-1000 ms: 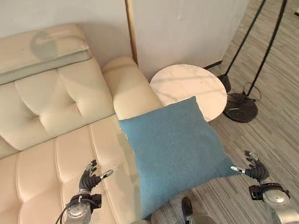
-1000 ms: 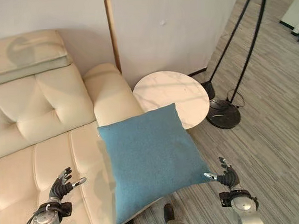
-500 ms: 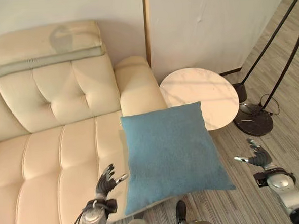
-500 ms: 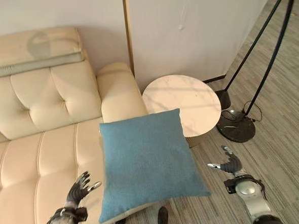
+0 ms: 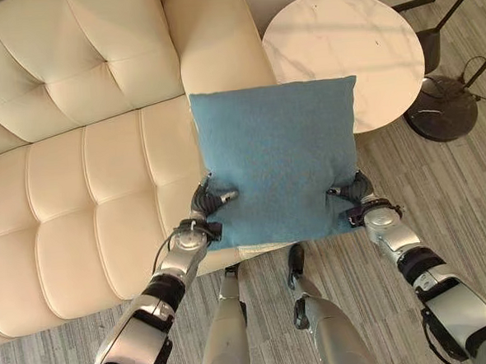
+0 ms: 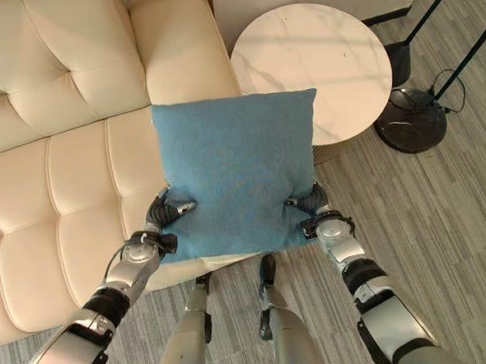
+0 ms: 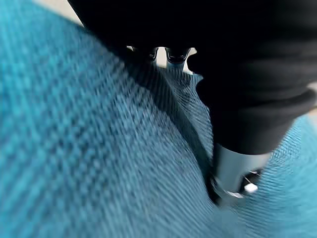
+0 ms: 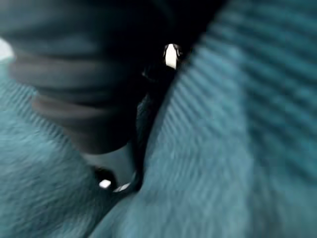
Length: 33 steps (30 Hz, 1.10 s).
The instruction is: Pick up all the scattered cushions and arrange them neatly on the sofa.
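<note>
My left thumb (image 5: 225, 197) is pressed into the blue cloth, the other fingers tucked behind the edge, so my left hand (image 5: 205, 206) is closing on the blue cushion (image 5: 276, 159) at its lower left corner. Same story opposite: my right hand (image 5: 355, 193) has its thumb on the front face and its fingers wrapped behind the lower right corner. In the left wrist view the weave puckers right where my thumb digs in, and the right wrist view shows the cloth folding round my thumb too, so I call both grips still closing on the cloth.

The cushion still rests on the sofa's end, between my two hands, its top edge across the cream sofa (image 5: 76, 159) arm and the rim of the round marble side table (image 5: 342, 44). Its left half sits over the sofa seat, its right half over the striped floor (image 5: 465, 177).

So this is the grasp step: cushion not yet picked up. Next, I reckon, I lift it and swing it to my left, well clear of the table, and stand it against the tufted backrest (image 5: 63, 69). Both pinches must hold evenly or a corner will droop.
</note>
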Available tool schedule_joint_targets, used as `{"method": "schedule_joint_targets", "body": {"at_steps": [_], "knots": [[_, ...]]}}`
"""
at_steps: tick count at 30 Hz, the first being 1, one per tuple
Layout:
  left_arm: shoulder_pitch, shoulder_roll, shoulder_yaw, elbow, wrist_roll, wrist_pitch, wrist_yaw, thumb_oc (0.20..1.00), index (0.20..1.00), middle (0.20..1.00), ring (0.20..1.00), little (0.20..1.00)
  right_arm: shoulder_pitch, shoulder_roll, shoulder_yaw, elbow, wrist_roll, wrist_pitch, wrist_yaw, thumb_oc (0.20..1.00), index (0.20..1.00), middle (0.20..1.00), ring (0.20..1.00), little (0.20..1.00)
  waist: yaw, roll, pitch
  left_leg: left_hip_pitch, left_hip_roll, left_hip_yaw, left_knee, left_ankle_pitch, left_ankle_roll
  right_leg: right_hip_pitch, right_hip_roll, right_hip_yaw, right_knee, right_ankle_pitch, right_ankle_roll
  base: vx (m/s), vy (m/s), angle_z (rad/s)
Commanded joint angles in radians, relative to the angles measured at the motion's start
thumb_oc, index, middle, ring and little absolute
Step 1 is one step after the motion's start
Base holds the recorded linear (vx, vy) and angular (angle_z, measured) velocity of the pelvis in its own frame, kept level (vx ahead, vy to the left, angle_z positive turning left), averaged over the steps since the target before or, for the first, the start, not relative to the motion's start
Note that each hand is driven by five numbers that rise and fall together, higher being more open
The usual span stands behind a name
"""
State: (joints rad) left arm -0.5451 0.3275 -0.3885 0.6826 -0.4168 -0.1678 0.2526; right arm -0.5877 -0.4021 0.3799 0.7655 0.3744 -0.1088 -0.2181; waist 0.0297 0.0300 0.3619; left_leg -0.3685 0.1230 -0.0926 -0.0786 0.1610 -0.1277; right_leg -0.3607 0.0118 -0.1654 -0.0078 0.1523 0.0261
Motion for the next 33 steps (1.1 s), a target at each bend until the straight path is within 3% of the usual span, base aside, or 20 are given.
{"method": "schedule_joint_targets", "body": {"at_steps": [1, 12, 19, 22, 25, 27, 29, 33], "knots": [[-0.050, -0.070, -0.028, -0.084, -0.025, -0.098, -0.017, 0.200, 0.200, 0.200, 0.200, 0.200, -0.010, 0.096, 0.073, -0.120, 0.020, -0.083, 0.038, 0.200, 0.200, 0.200, 0.200, 0.200, -0.011, -0.057, -0.041, 0.094, -0.042, 0.047, -0.009, -0.051, -0.002, 0.044, -0.070, 0.005, -0.003, -0.103, 0.083, 0.02, 0.055, -0.08], [0.220, -0.078, 0.088, -0.415, -0.049, -0.125, -0.037, 0.200, 0.200, 0.200, 0.200, 0.200, 0.243, 0.080, -0.014, -0.531, -0.041, -0.135, 0.099, 0.200, 0.200, 0.200, 0.200, 0.200, -0.015, -0.065, -0.114, 0.219, -0.056, 0.067, -0.009, -0.115, 0.021, 0.175, -0.085, 0.014, -0.035, -0.114, 0.090, 0.05, 0.077, 0.01], [0.502, -0.016, 0.205, -0.662, -0.004, -0.116, -0.096, 0.200, 0.200, 0.200, 0.200, 0.200, 0.466, 0.077, -0.067, -0.799, -0.020, -0.153, 0.220, 0.200, 0.200, 0.200, 0.200, 0.200, -0.004, -0.072, -0.213, 0.345, -0.073, 0.079, -0.009, -0.167, 0.054, 0.293, -0.101, 0.035, -0.058, -0.118, 0.106, 0.07, 0.134, -0.03], [0.555, -0.005, 0.235, -0.714, -0.004, -0.121, -0.105, 0.200, 0.200, 0.200, 0.200, 0.200, 0.505, 0.079, -0.079, -0.854, -0.021, -0.159, 0.237, 0.200, 0.200, 0.200, 0.200, 0.200, 0.002, -0.071, -0.221, 0.360, -0.091, 0.079, -0.009, -0.174, 0.077, 0.287, -0.110, 0.052, -0.045, -0.110, 0.119, -0.06, 0.159, -0.09], [0.577, 0.010, 0.259, -0.755, 0.007, -0.132, -0.096, 0.200, 0.200, 0.200, 0.200, 0.200, 0.502, 0.080, -0.084, -0.883, -0.057, -0.163, 0.229, 0.200, 0.200, 0.200, 0.200, 0.200, 0.009, -0.068, -0.198, 0.361, -0.103, 0.086, -0.009, -0.167, 0.098, 0.231, -0.119, 0.083, 0.044, -0.090, 0.149, -0.23, 0.121, -0.32], [0.557, 0.026, 0.256, -0.754, 0.017, -0.139, -0.090, 0.200, 0.200, 0.200, 0.200, 0.200, 0.493, 0.085, -0.088, -0.883, -0.075, -0.168, 0.212, 0.200, 0.200, 0.200, 0.200, 0.200, 0.011, -0.057, -0.173, 0.340, -0.095, 0.088, -0.009, -0.144, 0.107, 0.189, -0.100, 0.119, 0.136, -0.124, 0.157, -0.27, 0.029, -0.34], [0.543, 0.039, 0.251, -0.760, 0.027, -0.143, -0.092, 0.200, 0.200, 0.200, 0.200, 0.200, 0.501, 0.083, -0.097, -0.877, -0.080, -0.174, 0.203, 0.200, 0.200, 0.200, 0.200, 0.200, 0.016, -0.046, -0.167, 0.309, -0.096, 0.080, 0.002, -0.117, 0.112, 0.219, -0.075, 0.152, 0.239, -0.193, 0.127, -0.23, 0.008, -0.09], [0.535, 0.054, 0.239, -0.755, 0.029, -0.138, -0.100, 0.200, 0.200, 0.200, 0.200, 0.200, 0.520, 0.075, -0.120, -0.865, -0.086, -0.177, 0.190, 0.200, 0.200, 0.200, 0.200, 0.200, 0.038, -0.048, -0.190, 0.257, -0.101, 0.043, 0.011, -0.081, 0.109, 0.291, -0.043, 0.198, 0.340, -0.240, 0.105, -0.14, -0.129, 0.38]]}}
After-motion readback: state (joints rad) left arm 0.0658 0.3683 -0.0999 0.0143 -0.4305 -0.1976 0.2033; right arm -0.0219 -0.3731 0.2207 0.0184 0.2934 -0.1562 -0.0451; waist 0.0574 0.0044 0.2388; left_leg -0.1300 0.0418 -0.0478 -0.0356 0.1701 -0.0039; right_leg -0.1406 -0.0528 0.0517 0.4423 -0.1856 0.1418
